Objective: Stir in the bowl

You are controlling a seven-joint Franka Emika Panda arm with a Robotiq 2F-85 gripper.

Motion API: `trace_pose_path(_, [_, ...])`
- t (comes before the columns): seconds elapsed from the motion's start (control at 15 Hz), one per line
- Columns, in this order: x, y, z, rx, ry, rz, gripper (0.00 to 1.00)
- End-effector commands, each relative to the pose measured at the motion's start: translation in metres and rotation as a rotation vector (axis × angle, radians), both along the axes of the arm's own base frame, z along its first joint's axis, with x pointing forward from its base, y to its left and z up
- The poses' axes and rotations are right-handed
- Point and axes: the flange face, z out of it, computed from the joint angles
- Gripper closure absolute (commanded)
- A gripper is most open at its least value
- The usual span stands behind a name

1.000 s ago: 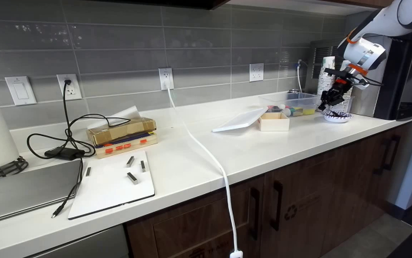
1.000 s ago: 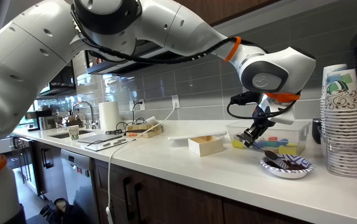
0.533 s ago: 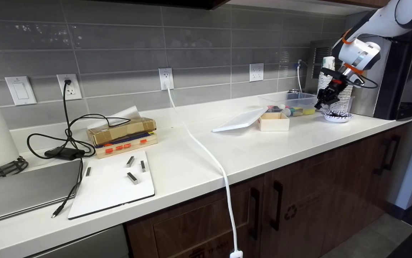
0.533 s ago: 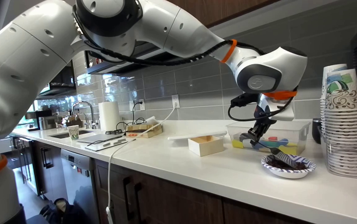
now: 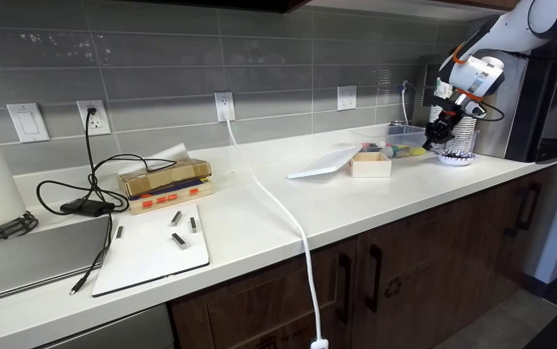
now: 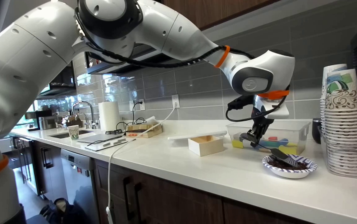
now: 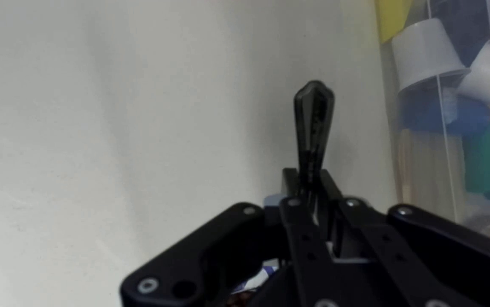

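Observation:
The bowl (image 6: pixel 290 175) is a shallow white paper bowl with a blue-patterned rim. It stands on the counter in both exterior views (image 5: pixel 454 161) and holds dark reddish-brown bits (image 6: pixel 303 166). My gripper (image 6: pixel 253 143) is shut on the handle of a black slotted utensil (image 6: pixel 278 153). It is above and beside the bowl, with the utensil slanting down and its slotted head in the bowl over the bits. In the wrist view, the utensil's handle end (image 7: pixel 313 113) sticks up from between the fingers (image 7: pixel 311 183). Only a sliver of bowl rim (image 7: pixel 259 279) shows there; the head is hidden.
A clear bin (image 6: pixel 302 138) with coloured items stands behind the gripper. A tall stack of cups (image 6: pixel 346 140) stands close beside the bowl. A tan wooden box (image 6: pixel 208 147) and a tilted white lid (image 6: pixel 197 136) are nearby. The counter edge runs in front.
The wrist has moved left in both exterior views and my gripper stands more upright. The utensil's head has swung right within the bowl. The bowl has shifted slightly right.

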Motion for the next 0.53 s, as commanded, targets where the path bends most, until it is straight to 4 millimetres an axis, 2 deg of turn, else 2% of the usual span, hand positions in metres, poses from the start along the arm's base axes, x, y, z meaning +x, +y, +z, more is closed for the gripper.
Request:
trace_pose_path(0.0, [0.005, 0.012, -0.009, -0.083, 0.046, -0.009, 0.97])
trace_pose_path(0.33, [0.009, 0.024, -0.028, -0.129, 0.104, 0.005, 0.97])
trace_pose_path(0.47, [0.009, 0.026, -0.031, -0.138, 0.106, 0.009, 0.6])
